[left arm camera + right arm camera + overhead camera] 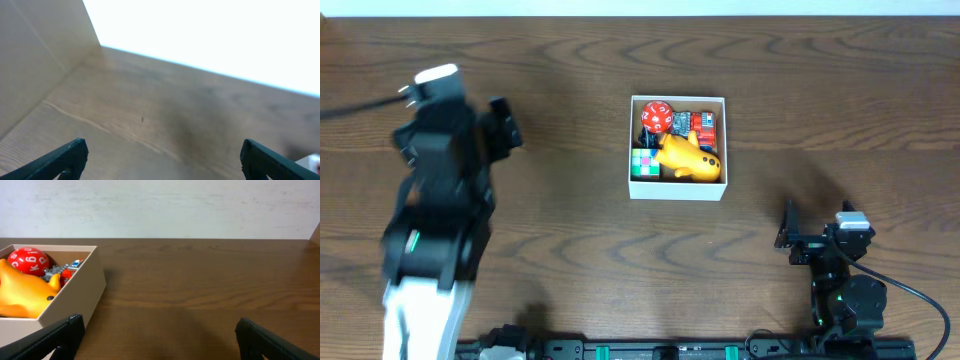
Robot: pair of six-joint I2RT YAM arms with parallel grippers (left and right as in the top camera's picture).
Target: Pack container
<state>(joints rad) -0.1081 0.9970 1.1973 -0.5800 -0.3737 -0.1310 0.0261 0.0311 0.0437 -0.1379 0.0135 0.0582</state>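
Observation:
The container, a small square box with white walls, stands mid-table. It holds a red lettered die, a yellow duck, a colour cube and a red toy car. My left gripper hangs far to the container's left. In the left wrist view the left gripper is open over bare wood. My right gripper sits low at the front right. It is open too, with the container, die and duck just left of it.
A black cable runs off the left edge behind the left arm. The table's far edge meets a pale wall. A scrap of something white shows at the lower right of the left wrist view.

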